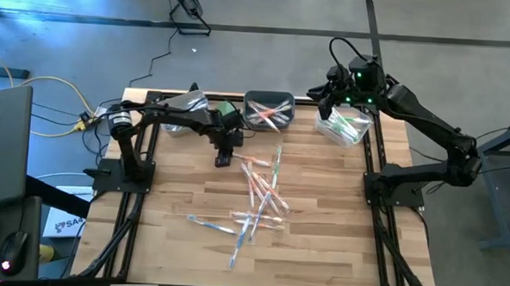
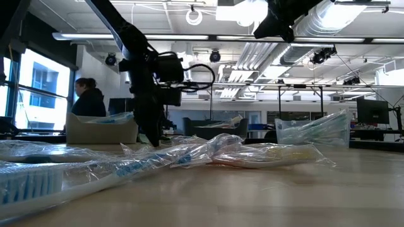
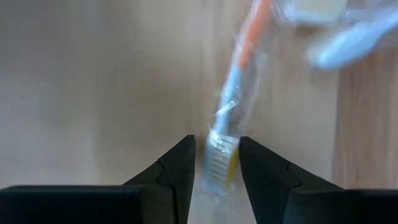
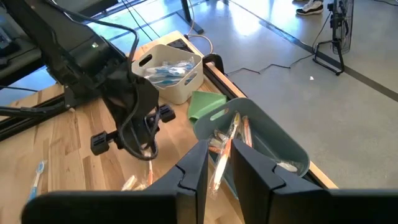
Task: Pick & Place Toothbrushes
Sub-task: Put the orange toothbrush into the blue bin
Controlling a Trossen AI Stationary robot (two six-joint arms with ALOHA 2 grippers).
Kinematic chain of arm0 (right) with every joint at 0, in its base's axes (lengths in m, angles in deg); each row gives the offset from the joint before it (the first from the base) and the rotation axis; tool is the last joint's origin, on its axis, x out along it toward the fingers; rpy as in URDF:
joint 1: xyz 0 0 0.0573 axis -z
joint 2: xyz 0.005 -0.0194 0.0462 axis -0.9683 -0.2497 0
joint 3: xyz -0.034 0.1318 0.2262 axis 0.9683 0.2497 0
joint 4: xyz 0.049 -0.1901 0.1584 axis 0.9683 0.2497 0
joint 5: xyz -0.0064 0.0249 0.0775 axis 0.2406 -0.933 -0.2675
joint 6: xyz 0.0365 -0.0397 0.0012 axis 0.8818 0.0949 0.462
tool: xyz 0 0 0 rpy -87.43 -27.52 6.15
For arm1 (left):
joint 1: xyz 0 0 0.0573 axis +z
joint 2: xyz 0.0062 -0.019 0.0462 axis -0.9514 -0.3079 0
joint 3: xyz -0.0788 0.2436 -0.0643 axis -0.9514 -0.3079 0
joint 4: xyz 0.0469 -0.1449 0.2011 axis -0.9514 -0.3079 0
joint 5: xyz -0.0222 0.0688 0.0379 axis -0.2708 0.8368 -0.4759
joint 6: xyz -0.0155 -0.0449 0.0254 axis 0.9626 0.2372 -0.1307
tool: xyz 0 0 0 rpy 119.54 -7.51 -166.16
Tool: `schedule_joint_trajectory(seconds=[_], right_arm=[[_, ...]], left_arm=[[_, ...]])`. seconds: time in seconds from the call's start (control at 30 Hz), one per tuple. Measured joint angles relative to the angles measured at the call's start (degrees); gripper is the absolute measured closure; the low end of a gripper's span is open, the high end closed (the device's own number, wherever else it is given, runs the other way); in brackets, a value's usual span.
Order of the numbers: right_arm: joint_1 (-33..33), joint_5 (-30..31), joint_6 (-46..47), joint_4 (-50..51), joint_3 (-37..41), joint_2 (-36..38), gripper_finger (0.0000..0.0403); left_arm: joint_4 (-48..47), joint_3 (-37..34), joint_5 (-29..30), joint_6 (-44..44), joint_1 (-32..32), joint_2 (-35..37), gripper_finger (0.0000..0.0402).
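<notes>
Many wrapped toothbrushes (image 1: 257, 203) lie scattered mid-table (image 1: 336, 250). One orange toothbrush (image 3: 231, 118) sits between the left gripper's (image 3: 216, 163) slightly parted fingers. Far right, above a clear bin (image 1: 342, 128), the right gripper (image 4: 219, 163) holds nothing.

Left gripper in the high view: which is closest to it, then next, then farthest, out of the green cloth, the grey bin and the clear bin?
From the left gripper, near the table's back middle:
1. Green cloth, just behind it.
2. Grey bin, behind it, toward the right.
3. Clear bin, far right, under the right gripper.
</notes>
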Motion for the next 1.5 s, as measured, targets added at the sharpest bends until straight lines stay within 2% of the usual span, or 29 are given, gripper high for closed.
schedule_joint_trajectory(seconds=[0.57,0.97,1.5], right_arm=[[0.0,0.0,0.2,0.0,0.0,0.0,0.0341],[0.0,0.0,0.2,0.1,0.0,0.0,0.0341],[0.0,0.0,0.1,0.1,0.0,0.0,0.0341]], left_arm=[[0.9,0.0,-0.5,0.6,-1.0,-1.9,0.0281],[1.2,0.0,-0.2,1.9,-1.0,-2.0,0.0358],[0.0,0.0,0.1,2.1,-1.0,-1.5,0.0364]])
